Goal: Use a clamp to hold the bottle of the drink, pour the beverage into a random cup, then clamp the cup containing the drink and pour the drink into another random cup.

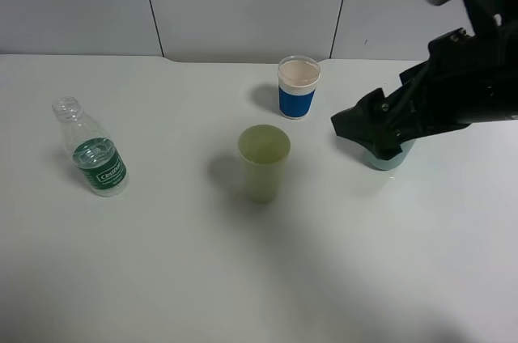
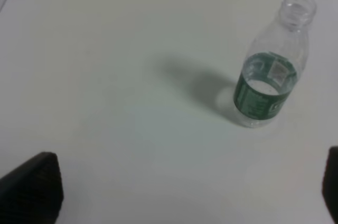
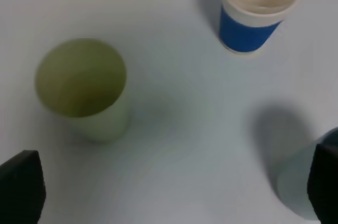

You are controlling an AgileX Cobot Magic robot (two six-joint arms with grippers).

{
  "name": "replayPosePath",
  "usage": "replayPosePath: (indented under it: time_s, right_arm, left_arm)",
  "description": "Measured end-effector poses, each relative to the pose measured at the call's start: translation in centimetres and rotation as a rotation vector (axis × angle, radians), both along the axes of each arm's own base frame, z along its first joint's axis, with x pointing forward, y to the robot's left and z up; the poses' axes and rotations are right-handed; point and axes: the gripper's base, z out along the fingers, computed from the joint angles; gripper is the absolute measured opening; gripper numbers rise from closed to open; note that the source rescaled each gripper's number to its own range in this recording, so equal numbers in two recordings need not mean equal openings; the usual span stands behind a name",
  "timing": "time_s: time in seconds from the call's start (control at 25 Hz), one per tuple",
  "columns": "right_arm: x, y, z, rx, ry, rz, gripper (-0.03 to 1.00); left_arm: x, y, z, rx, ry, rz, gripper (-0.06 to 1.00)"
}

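Note:
The clear bottle (image 1: pixel 95 154) with a green label stands upright and uncapped at the table's left. In the left wrist view the bottle (image 2: pixel 266 84) stands ahead of my left gripper (image 2: pixel 182 189), whose dark fingertips (image 2: pixel 31 187) are spread wide apart with nothing between them. A white cup with a blue band (image 1: pixel 298 86) stands at the back centre. My right gripper (image 1: pixel 366 126) hovers open at the right, over a pale teal cup (image 1: pixel 387 157). The right wrist view shows the blue-banded cup (image 3: pixel 257 15) ahead of the right gripper (image 3: pixel 173 184).
A pale green tumbler (image 1: pixel 264 163) stands in the middle of the white table (image 1: pixel 243 278); it also shows in the right wrist view (image 3: pixel 84 89). The pale teal cup (image 3: pixel 301 187) sits close by one right fingertip. A grey panelled wall (image 1: pixel 243 3) runs behind the table.

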Motion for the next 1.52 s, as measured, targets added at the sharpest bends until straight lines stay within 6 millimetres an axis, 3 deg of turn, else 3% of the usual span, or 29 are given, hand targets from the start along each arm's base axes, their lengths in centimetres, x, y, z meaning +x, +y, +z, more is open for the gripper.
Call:
replayPosePath:
  time_s: [0.4, 0.64, 0.96, 1.16, 1.28, 1.52]
  right_arm:
    - [1.2, 2.1, -2.6, -0.039, 0.083, -0.001, 1.00]
    - [2.2, 3.3, -5.1, -0.069, 0.182, -0.035, 1.00]
    - [2.6, 4.1, -6.7, -0.077, 0.176, 0.001, 1.00]
    - [1.8, 3.5, -10.2, -0.149, 0.172, 0.072, 1.00]
    - [1.6, 3.5, -11.2, -0.162, 0.169, 0.101, 1.00]
    - [2.5, 5.4, -14.3, -0.097, 0.150, 0.184, 1.00]
  left_arm:
    - [0.0, 0.0, 0.0, 0.001, 0.000, 0.001, 1.00]
    - [0.0, 0.0, 0.0, 0.001, 0.000, 0.001, 1.00]
    - [0.0, 0.0, 0.0, 0.001, 0.000, 0.001, 1.00]
    - [0.0, 0.0, 0.0, 0.001, 0.000, 0.001, 1.00]
    - [0.0, 0.0, 0.0, 0.001, 0.000, 0.001, 1.00]
    - [0.0, 0.0, 0.0, 0.001, 0.000, 0.001, 1.00]
